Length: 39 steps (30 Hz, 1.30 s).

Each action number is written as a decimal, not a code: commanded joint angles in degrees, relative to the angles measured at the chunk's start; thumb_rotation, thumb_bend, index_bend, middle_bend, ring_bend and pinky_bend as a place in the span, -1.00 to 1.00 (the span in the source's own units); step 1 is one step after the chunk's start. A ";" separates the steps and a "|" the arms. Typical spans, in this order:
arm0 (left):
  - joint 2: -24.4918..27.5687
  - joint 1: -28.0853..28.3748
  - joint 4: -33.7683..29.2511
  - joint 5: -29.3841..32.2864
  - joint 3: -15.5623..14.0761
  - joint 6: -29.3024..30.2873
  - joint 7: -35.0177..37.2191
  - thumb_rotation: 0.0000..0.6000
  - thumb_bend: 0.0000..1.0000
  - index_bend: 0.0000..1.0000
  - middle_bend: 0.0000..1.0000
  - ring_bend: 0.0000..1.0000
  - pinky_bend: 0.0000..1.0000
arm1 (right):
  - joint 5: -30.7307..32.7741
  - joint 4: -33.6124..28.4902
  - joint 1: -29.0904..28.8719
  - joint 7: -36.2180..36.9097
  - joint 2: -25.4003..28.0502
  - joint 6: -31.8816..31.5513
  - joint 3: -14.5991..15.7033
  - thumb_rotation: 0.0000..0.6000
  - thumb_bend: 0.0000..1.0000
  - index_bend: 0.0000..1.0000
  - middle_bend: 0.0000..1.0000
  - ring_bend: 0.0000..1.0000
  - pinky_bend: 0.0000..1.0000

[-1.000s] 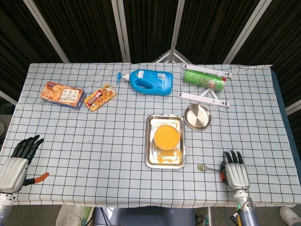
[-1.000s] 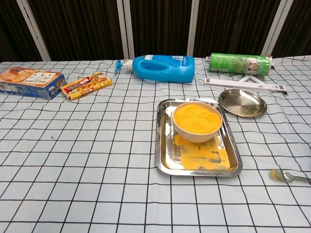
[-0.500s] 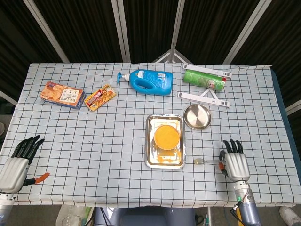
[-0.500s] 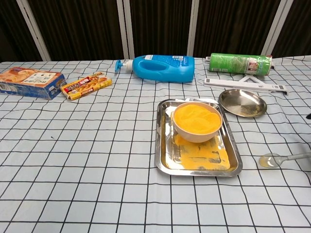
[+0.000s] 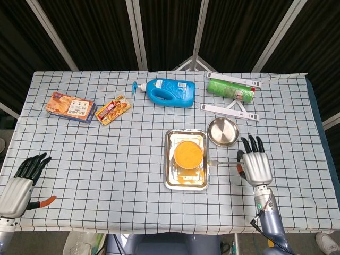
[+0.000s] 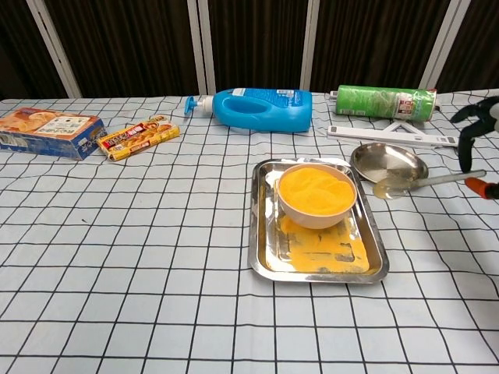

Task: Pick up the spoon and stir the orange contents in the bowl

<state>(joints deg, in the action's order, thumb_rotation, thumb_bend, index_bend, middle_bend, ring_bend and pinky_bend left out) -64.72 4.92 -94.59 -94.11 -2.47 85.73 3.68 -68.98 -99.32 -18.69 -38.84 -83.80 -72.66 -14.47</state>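
the right hand seemingly pinches the spoon in its fingers, held right of the bowl.

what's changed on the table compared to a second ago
The right robot hand has carried the spoon up off the tablecloth and leftward, toward the bowl of orange contents; its tip now sits beside the tray. The left robot hand, bowl, tray and other items stayed put.
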 commanded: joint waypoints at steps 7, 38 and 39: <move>0.30 0.18 -0.11 0.14 -0.17 -0.50 0.61 1.00 -1.00 -1.00 -1.00 -1.00 -1.00 | 8.31 -2.95 -5.54 -7.45 -2.48 0.87 -4.07 1.00 -0.11 0.18 -0.69 -1.00 -1.00; 1.80 0.94 -1.18 0.94 -0.63 -2.47 3.74 1.00 -1.00 -1.00 -1.00 -1.00 -1.00 | 17.01 4.93 -15.41 -14.97 -14.83 -1.63 -2.66 1.00 -0.11 -0.37 -0.69 -1.00 -1.00; 1.80 0.94 -1.20 0.93 -0.64 -2.48 3.71 1.00 -1.00 -1.00 -1.00 -1.00 -1.00 | 17.01 4.76 -15.46 -14.95 -14.69 -1.73 -2.63 1.00 -0.11 -0.40 -0.69 -1.00 -1.00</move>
<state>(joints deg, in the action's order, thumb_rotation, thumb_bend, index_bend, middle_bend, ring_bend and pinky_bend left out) -62.93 5.86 -95.79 -93.19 -3.12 83.26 7.39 -51.95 -94.47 -34.10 -53.78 -98.57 -74.32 -17.14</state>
